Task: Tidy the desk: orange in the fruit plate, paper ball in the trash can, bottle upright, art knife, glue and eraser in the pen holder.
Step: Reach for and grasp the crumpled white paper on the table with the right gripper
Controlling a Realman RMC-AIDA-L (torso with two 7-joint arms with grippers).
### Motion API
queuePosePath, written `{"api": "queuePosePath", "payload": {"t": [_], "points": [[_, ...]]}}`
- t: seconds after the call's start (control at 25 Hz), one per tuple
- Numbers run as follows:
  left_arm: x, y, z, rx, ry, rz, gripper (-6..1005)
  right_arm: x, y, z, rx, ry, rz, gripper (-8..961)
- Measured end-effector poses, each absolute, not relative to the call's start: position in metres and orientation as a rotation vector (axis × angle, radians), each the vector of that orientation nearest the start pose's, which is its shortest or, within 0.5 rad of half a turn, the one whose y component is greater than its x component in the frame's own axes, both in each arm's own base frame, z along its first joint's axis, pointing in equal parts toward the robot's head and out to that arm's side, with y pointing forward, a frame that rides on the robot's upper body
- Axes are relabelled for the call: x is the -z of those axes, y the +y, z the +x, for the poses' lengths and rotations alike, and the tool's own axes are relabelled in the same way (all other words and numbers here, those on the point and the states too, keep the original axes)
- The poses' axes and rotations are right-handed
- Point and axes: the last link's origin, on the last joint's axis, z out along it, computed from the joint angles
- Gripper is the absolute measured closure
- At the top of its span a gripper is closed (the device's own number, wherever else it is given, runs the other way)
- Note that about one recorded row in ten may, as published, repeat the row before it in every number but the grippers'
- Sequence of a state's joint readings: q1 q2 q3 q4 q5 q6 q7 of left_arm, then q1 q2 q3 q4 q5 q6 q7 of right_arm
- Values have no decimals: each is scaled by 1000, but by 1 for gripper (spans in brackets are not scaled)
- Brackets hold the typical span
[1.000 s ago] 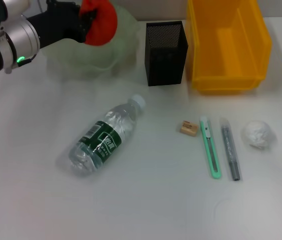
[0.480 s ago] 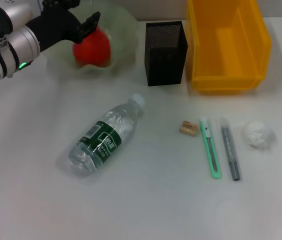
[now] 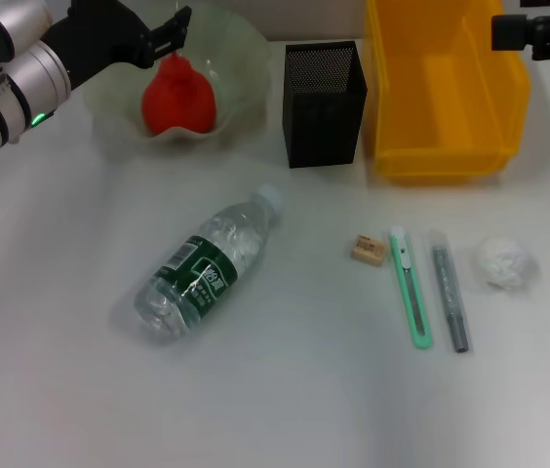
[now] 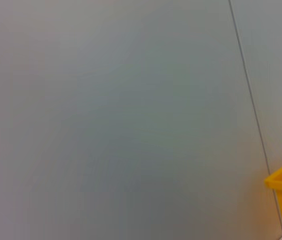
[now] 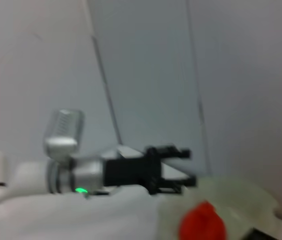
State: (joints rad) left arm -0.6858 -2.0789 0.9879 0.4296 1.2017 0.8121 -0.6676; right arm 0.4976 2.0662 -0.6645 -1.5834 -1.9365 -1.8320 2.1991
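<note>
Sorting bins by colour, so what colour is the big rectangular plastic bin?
Bright yellow rectangular plastic bin, clearest in the head view.

Bright even light, blurred wrist views

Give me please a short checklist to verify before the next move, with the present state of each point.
1. Orange lies in the fruit plate: ok.
2. Left gripper is open and free of the orange: ok.
3. Bottle stands upright: not ok, it lies on its side on the desk.
4. Paper ball is in the trash can: not ok, it is on the desk.
5. Art knife, glue and eraser are in the pen holder: not ok.
6. Right gripper is open: cannot tell.
</note>
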Motion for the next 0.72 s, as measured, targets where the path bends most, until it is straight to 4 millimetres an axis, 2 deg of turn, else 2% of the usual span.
{"api": "queuePosePath", "payload": {"t": [0.2, 0.28, 0.32, 0.44, 0.48, 0.6, 0.64, 0.68, 0.72], "points": [[8, 438, -232, 495, -190, -2128, 208, -143, 324, 154, -444, 834, -2526, 130], [8, 438, -232, 496, -188, -2129, 209, -137, 325, 159, -349, 953, -2496, 130], [8, 437, -233, 496, -188, -2128, 209, -131, 327, 166, -249, 1046, -2457, 130], [7, 436, -235, 500, -195, -2126, 210, -121, 330, 176, -50, 1166, -2374, 130], [7, 436, -235, 500, -195, -2126, 211, -121, 330, 176, -50, 1166, -2374, 130], [5, 437, -233, 502, -190, -2123, 212, -112, 334, 187, 140, 1236, -2279, 130], [5, 437, -233, 502, -190, -2123, 211, -112, 334, 187, 140, 1236, -2279, 130], [5, 437, -232, 506, -188, -2122, 211, -99, 337, 194, 243, 1252, -2261, 130], [5, 437, -232, 506, -188, -2122, 211, -99, 337, 194, 243, 1252, -2261, 130]]}}
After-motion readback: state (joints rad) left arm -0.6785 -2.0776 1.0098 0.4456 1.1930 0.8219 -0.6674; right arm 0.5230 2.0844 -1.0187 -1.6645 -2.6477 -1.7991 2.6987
